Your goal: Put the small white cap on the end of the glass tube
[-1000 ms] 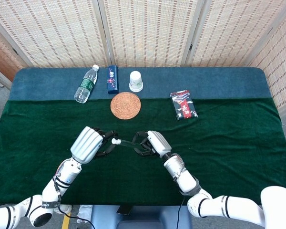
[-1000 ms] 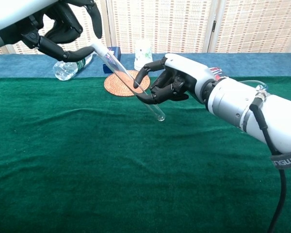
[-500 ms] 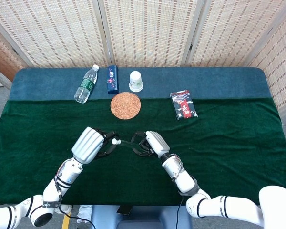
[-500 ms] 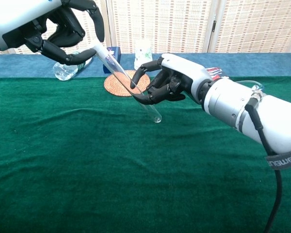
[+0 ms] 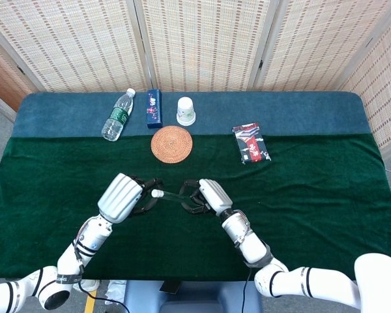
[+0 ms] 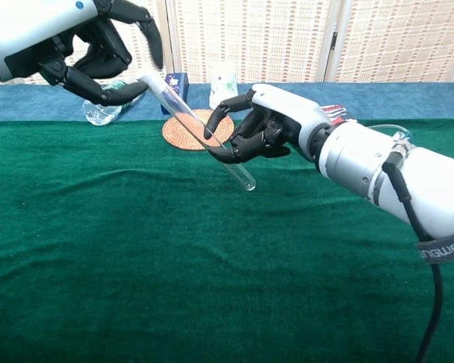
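Note:
The glass tube [image 6: 204, 136] slants from upper left down to lower right above the green cloth; it also shows in the head view as a short glass tube [image 5: 174, 195] between both hands. My right hand [image 6: 261, 130] grips it around the middle, and that same right hand [image 5: 205, 195] sits right of centre in the head view. The small white cap [image 6: 149, 78] sits at the tube's upper end. My left hand [image 6: 87, 45] is open around the cap, with one fingertip just below it and another curled above. From the head view, the white cap [image 5: 157, 193] lies between the left hand's [image 5: 120, 197] fingertips.
A round woven coaster [image 5: 171, 143] lies behind the hands. Along the blue back strip are a water bottle [image 5: 118, 115], a dark blue box [image 5: 154, 107] and a white paper cup [image 5: 186, 111]. A red and black packet [image 5: 250, 142] lies to the right.
My right hand and the tube shifted slightly left, then settled. The left hand stays at the cap and has eased back a little, blurred by motion.

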